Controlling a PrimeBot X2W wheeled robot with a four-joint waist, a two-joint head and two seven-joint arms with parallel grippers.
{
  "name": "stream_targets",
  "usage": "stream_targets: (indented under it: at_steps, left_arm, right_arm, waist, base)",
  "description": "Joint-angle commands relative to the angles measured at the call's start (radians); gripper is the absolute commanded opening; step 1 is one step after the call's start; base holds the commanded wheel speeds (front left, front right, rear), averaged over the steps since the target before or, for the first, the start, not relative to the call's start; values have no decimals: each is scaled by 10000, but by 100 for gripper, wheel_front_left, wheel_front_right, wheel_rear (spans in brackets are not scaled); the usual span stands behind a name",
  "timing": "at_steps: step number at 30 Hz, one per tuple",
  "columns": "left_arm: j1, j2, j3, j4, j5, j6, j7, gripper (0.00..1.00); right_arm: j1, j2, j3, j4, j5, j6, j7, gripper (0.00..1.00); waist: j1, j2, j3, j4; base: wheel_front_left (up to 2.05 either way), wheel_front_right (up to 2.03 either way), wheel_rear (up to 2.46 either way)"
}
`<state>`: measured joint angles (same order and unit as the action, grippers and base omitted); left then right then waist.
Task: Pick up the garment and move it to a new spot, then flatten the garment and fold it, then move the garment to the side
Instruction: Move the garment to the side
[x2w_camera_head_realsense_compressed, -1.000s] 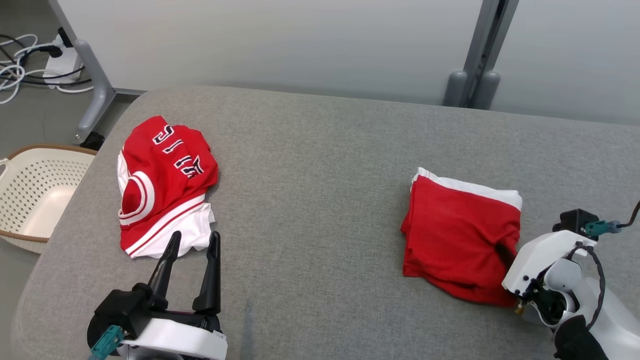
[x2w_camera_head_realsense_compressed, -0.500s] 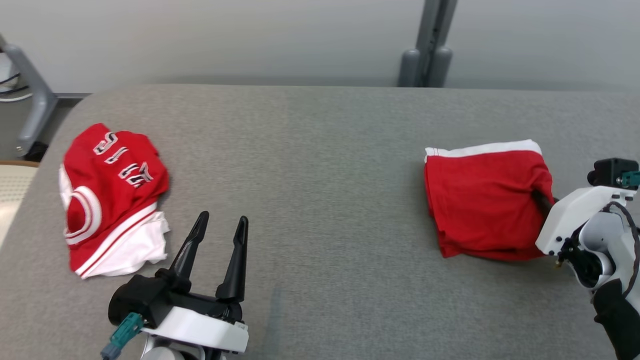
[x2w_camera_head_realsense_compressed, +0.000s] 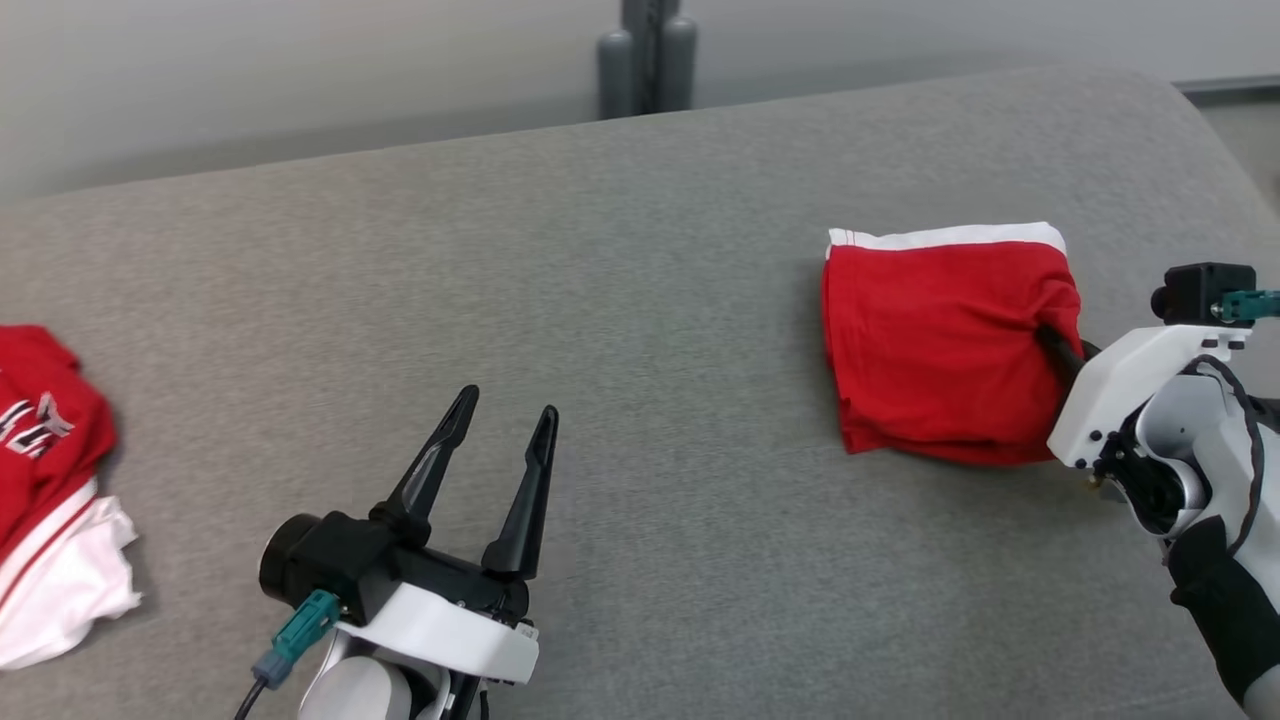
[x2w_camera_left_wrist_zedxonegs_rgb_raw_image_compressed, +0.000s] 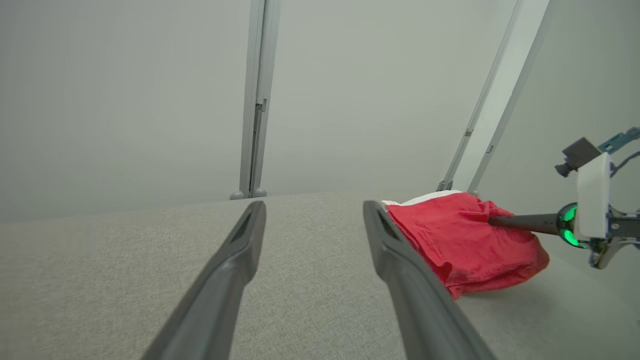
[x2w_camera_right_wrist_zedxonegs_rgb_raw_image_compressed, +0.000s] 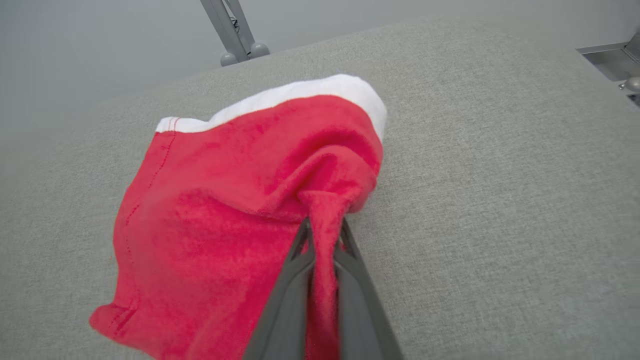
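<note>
Apparently the task is near its end. The garment (x2w_camera_head_realsense_compressed: 935, 350) is a compact red rectangle with a white band along its far side, so the flattening and folding look done. It is toward the right end of the surface (x2w_camera_head_realsense_compressed: 640, 250), closer to the far edge than the near one, which suggests that the last step, moving it to the side, is in hand or nearly finished.

The right gripper (x2w_camera_right_wrist_zedxonegs_rgb_raw_image_compressed: 324, 234) is clamped on a pinch of red cloth at the garment's right side. The cloth is drawn up into a ridge there, and the garment's right part is carried clear of the surface. What seems left is to settle the garment, let go and draw the arm away. The pinched ridge may pull the fold a little out of shape. The left gripper (x2w_camera_head_realsense_compressed: 508, 402) has its fingers apart and holds nothing, over the near middle of the surface, well apart from the garment.

A second piece, a red and white jersey (x2w_camera_head_realsense_compressed: 40, 480), lies crumpled at the left edge. The surface is covered in grey woven cloth and has a rounded right end. Behind the far edge stands a pale wall (x2w_camera_head_realsense_compressed: 300, 80), with a pair of grey posts (x2w_camera_head_realsense_compressed: 648, 55) rising against it.
</note>
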<state>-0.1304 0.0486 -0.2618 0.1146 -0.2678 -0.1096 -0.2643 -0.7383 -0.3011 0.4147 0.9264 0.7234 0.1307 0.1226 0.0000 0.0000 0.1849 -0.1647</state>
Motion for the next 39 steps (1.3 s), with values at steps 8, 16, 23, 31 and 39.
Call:
stream_targets:
  at_steps: [8,16,23,31,39]
  left_arm:
    - [-392,88,-96,119,292,-108,2,100]
    - [-816,292,-237,131,412,-153,2,100]
    - [-1055,458,-254,116,437,-169,2,100]
    - [-1209,539,-210,89,438,-167,2,100]
    - [-1212,476,-213,193,306,-175,2,100]
  right_arm:
    - [-735,-159,713,153,80,1,-271,0]
    - [-2129,-837,1107,928,-362,0,-741,0]
    - [-3225,-1206,1048,1846,-598,0,-830,0]
    - [-4182,-1247,967,3058,-1019,0,-909,0]
    - [-4457,-1231,1052,3454,-1558,0,-1208,100]
  waist:
    - [0,0,566,-978]
    - [0,0,1386,-865]
    - [0,0,1905,-677]
    - [0,0,2146,-669]
    - [0,0,1929,-718]
  base:
    - [0,0,0]
    - [0,0,0]
    - [0,0,0]
    - [0,0,0]
    - [0,0,0]
